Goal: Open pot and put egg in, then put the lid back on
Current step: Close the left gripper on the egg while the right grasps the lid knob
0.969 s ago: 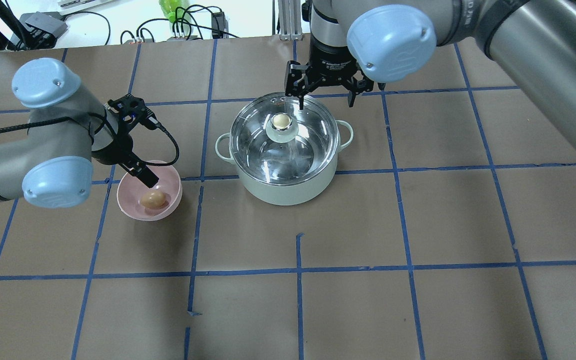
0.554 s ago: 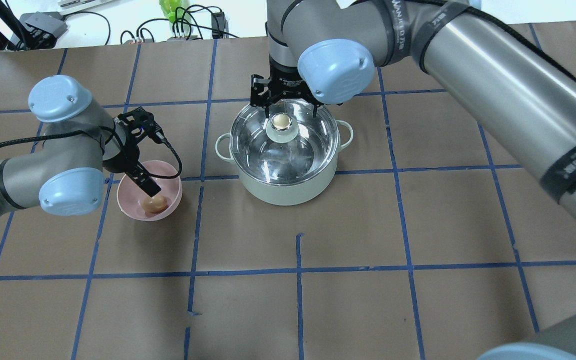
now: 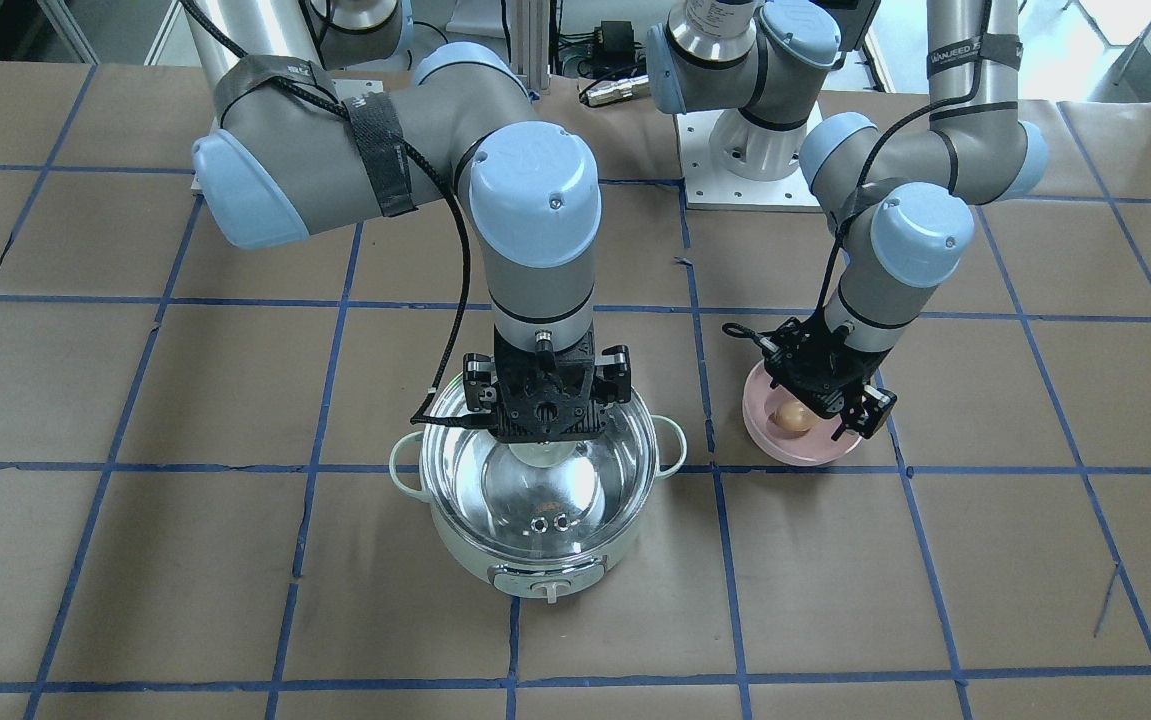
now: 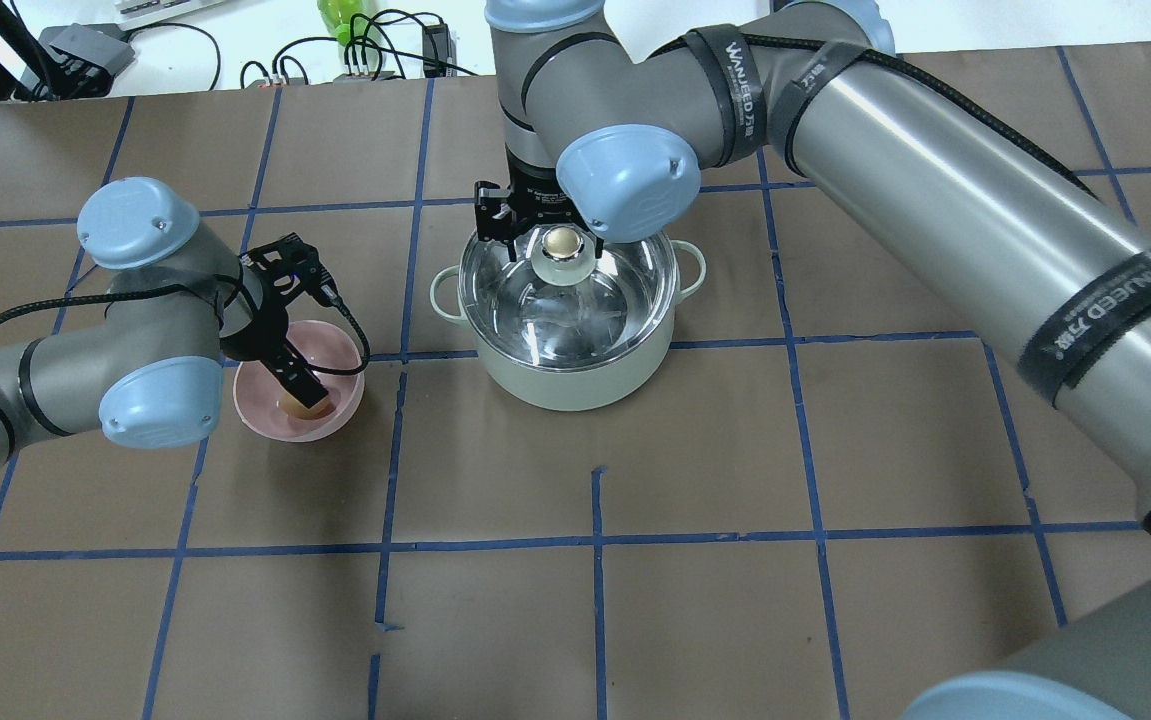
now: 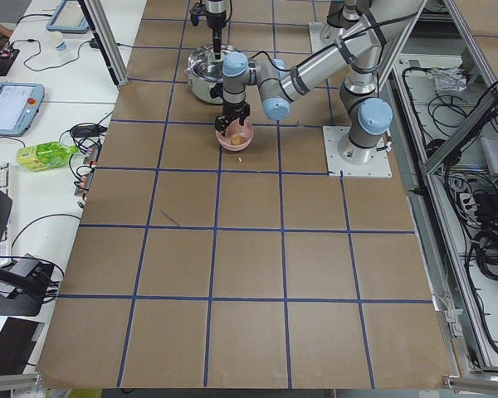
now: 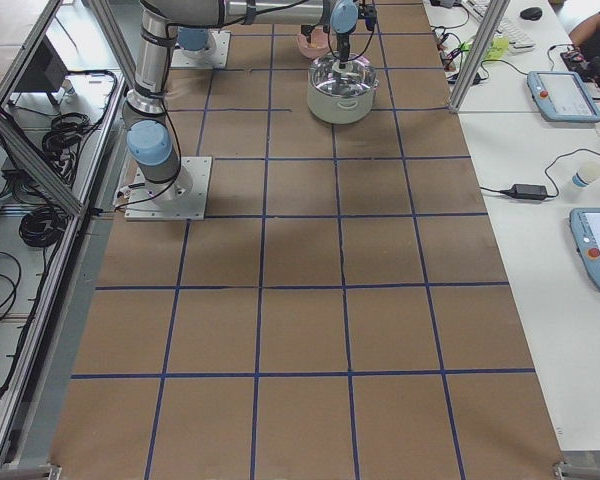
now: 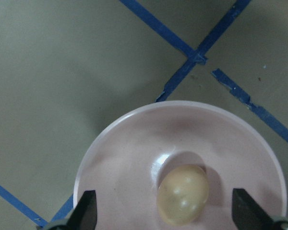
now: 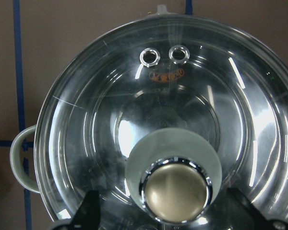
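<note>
Straddles the knob of the lid atop the pot with right gripper open. Brackets the egg in the bowl beside the pot with left gripper open. Risks pinching off-centre and squirting the egg aside.

The lid bars the pot; right gripper straddles the knob.

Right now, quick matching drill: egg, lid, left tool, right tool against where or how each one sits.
1. egg
2. lid
3. left tool
4. right tool

A. open, fingers either side of the knob
B. lying in the pink bowl
C. seated on the pot
D. open, fingers either side of the egg

Pairs: 1-B, 2-C, 3-D, 4-A
</note>
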